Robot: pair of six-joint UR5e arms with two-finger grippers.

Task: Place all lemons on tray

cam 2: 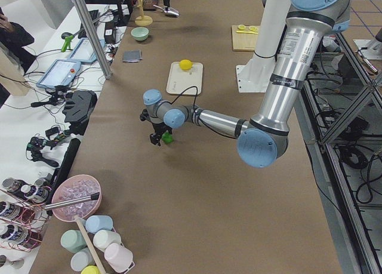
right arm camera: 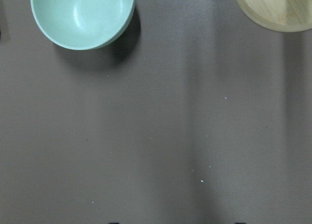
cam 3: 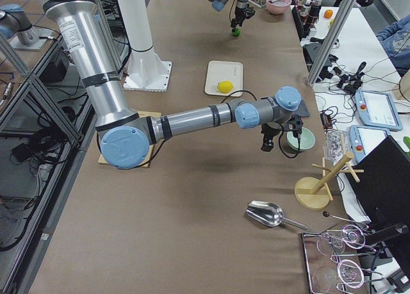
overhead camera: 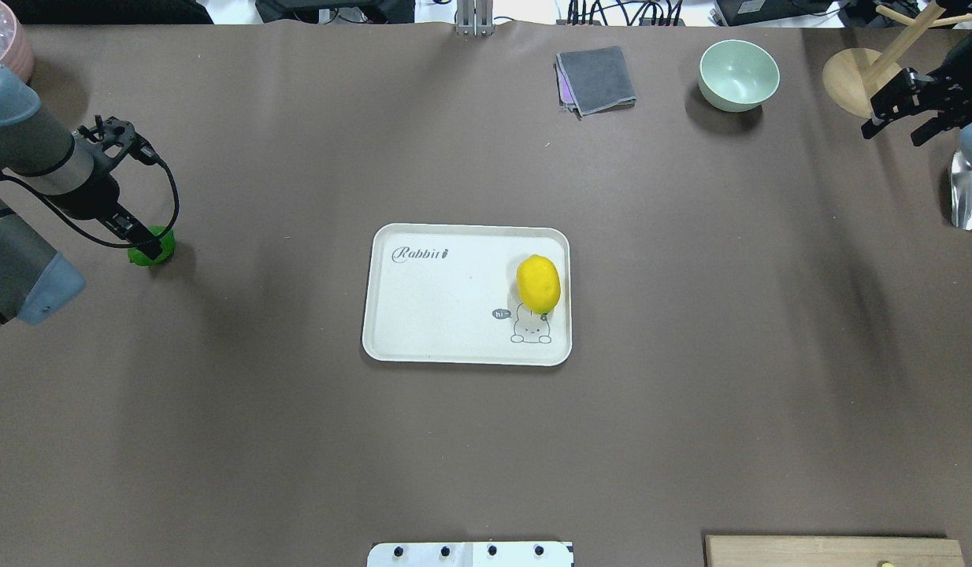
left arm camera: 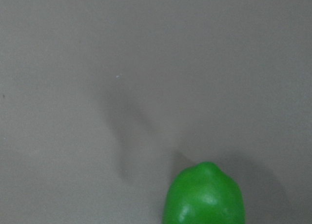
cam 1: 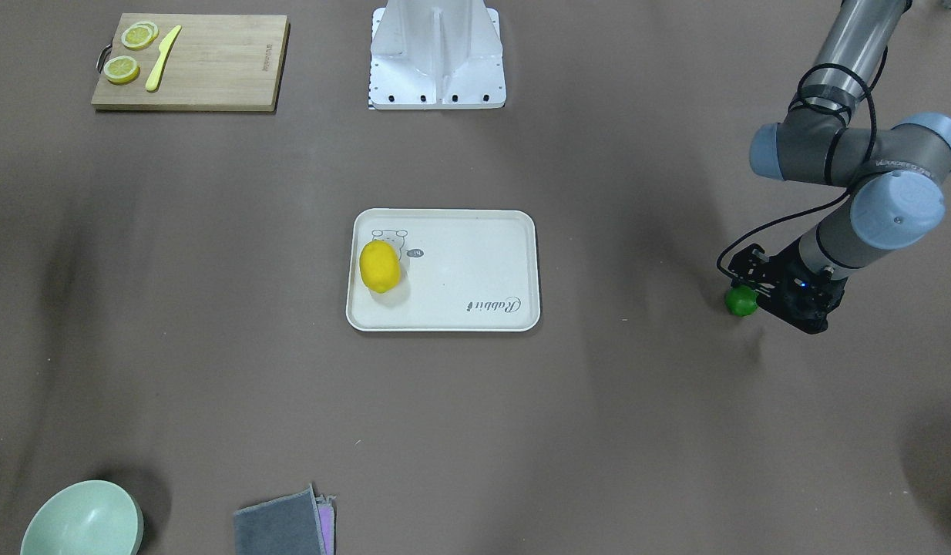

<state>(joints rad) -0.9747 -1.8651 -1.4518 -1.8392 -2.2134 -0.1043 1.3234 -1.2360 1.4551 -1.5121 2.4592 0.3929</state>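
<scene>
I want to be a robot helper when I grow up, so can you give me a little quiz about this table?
1. True or false: the green lemon lies on the tray.
2. What is on the cutting board? A) lemon slices and a yellow knife B) a banana C) a spoon
3. Fill in: the ___ lemon partly covers the bear drawing.
Key: 1 false, it is on the table; 2 A; 3 yellow lemon.

Open brown worktop (overhead camera: 281,331) is seen between the green lemon (overhead camera: 153,247) near the left edge and the central tray (overhead camera: 447,299), whose right part is occupied by the yellow lemon (overhead camera: 538,282).
</scene>
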